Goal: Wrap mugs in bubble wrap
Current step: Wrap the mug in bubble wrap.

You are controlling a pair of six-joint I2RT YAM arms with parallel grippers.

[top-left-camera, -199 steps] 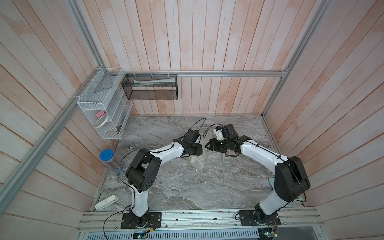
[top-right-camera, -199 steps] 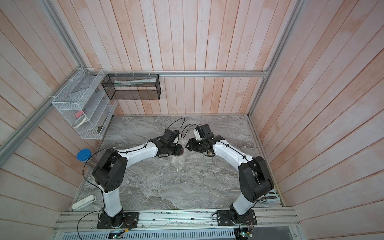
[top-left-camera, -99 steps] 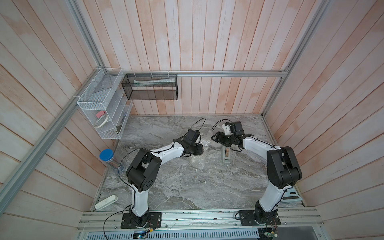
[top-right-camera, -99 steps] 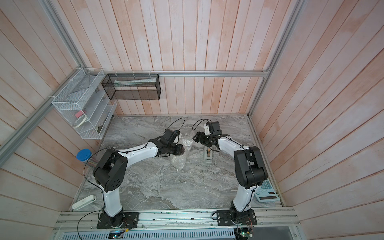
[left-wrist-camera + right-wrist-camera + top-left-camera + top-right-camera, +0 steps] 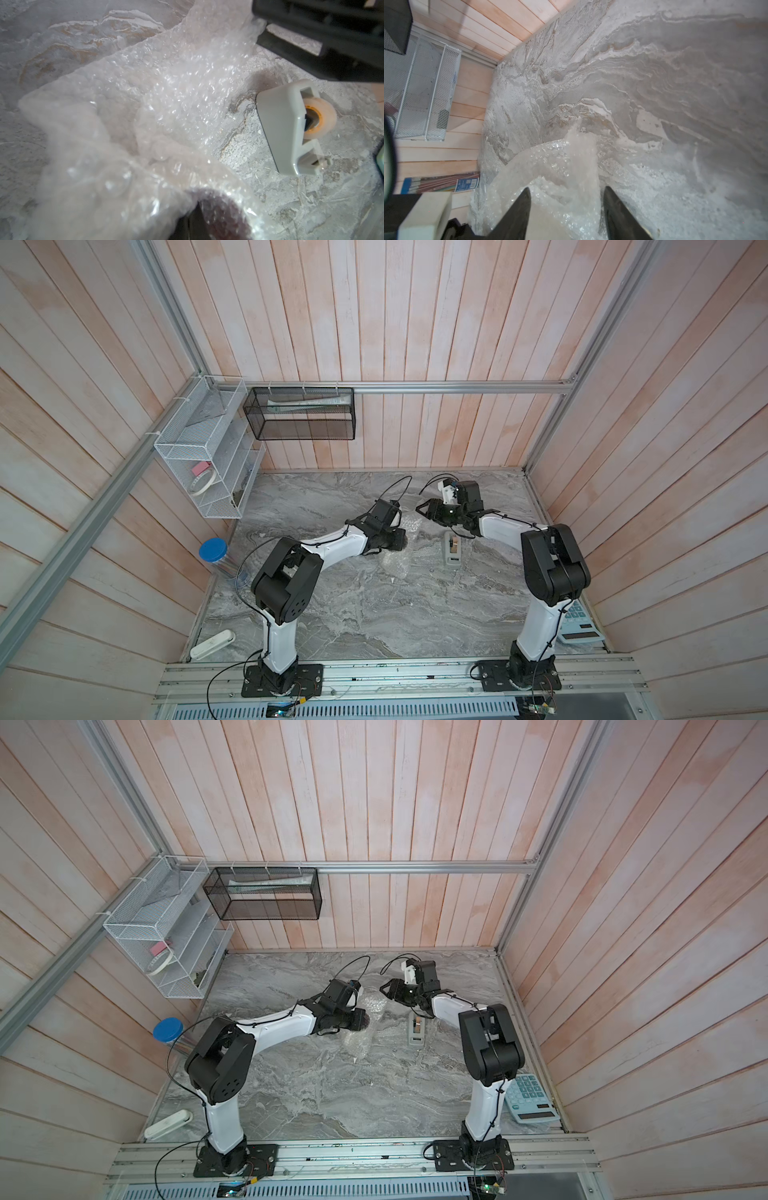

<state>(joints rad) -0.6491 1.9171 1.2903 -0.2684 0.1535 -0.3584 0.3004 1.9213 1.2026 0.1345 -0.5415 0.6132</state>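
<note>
1. Your left gripper [image 5: 397,538] is clenching fully, with the bubble wrap [image 5: 166,93] bunching around it; I cannot tell what it is pinching.
2. The mug [image 5: 218,214] is showing only as a dark reddish curve through the wrap there.
3. Your right gripper [image 5: 565,190] is hovering with its jaws apart at the wrap's edge.
4. The tape dispenser [image 5: 286,128] is lying just beside the wrap.

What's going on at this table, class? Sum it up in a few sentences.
A two-armed robot is working on a sheet of bubble wrap in the middle of the marble table. The left pincer is shut and buried in the bunched wrap, where a dark reddish round shape, probably the mug, shows through. The right pincer is open, its jaws either side of a raised fold of wrap. A grey tape dispenser sits beside the wrap, untouched.
</note>
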